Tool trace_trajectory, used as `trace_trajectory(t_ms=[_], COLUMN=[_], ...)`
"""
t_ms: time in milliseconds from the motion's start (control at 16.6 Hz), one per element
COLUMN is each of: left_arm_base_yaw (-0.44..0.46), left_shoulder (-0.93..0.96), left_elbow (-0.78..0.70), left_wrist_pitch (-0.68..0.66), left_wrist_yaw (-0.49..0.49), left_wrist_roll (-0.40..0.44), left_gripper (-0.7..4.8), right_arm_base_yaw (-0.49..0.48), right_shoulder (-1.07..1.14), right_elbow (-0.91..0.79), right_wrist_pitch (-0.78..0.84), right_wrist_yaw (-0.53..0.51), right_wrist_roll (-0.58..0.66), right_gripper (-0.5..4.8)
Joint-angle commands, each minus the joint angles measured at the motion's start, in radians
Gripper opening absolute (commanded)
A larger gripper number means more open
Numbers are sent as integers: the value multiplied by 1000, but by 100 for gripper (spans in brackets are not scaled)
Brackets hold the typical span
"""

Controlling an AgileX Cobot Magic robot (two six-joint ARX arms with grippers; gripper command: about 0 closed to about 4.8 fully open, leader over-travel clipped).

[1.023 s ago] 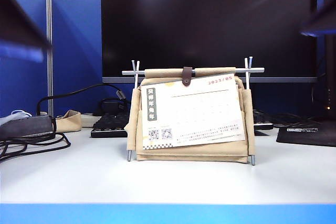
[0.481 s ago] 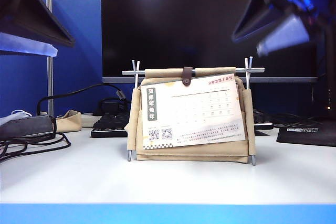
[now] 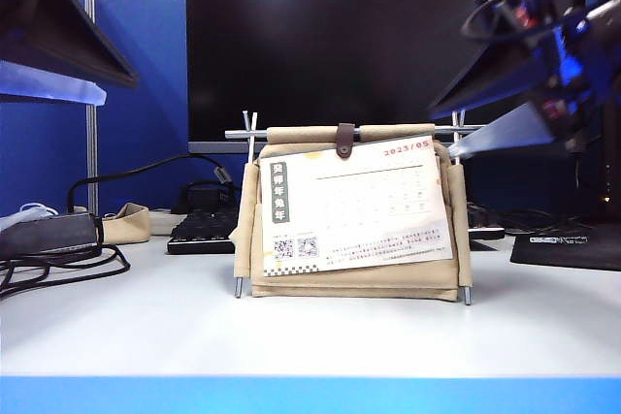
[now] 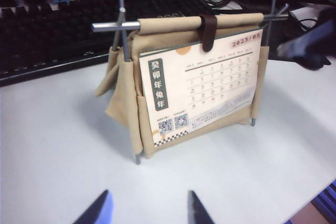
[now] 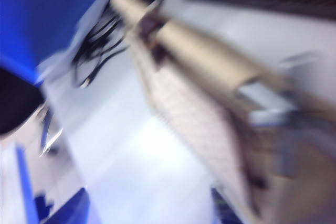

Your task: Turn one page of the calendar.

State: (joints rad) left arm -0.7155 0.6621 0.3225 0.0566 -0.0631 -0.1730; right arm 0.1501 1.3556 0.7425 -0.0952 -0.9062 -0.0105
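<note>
Right claw (image 3: pixel 461 128) blurred by calendar (image 3: pixel 354 278) — left claw (image 4: pixel 147 211) cropped.

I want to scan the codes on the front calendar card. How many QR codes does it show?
2. Both sit side by side in the lower left corner of the page, under its grey vertical strip: one QR code nearer the edge, the other right beside it. Cards behind may hide more.

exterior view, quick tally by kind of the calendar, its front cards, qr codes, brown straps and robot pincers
calendar: 1
page showing at the front: 1
QR codes: 2
brown strap: 1
pincers: 2, the left pincer upper left, the right pincer by the calendar's upper right corner
total: 7
</note>
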Motion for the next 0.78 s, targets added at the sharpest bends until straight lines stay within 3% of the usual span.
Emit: trace_trajectory(t_ms=[60,421,782], left_arm_base_yaw=[0,0,0], left_shoulder=[-1,-1,2], left_elbow=[3,3,3], left_wrist_pitch=[12,11,11], left_wrist_yaw=[0,-2,-3], left_wrist_roll=[5,5,5], left_gripper=[193,193,193], right_arm_base_yaw=[5,33,182], right_shoulder=[42,66,67], right_elbow=[8,9,9], right_wrist_pitch=[38,65,77], right_wrist_yaw=[-9,88,380], right_wrist_roll=[-82,-100,-209], right_gripper=[296,297,297])
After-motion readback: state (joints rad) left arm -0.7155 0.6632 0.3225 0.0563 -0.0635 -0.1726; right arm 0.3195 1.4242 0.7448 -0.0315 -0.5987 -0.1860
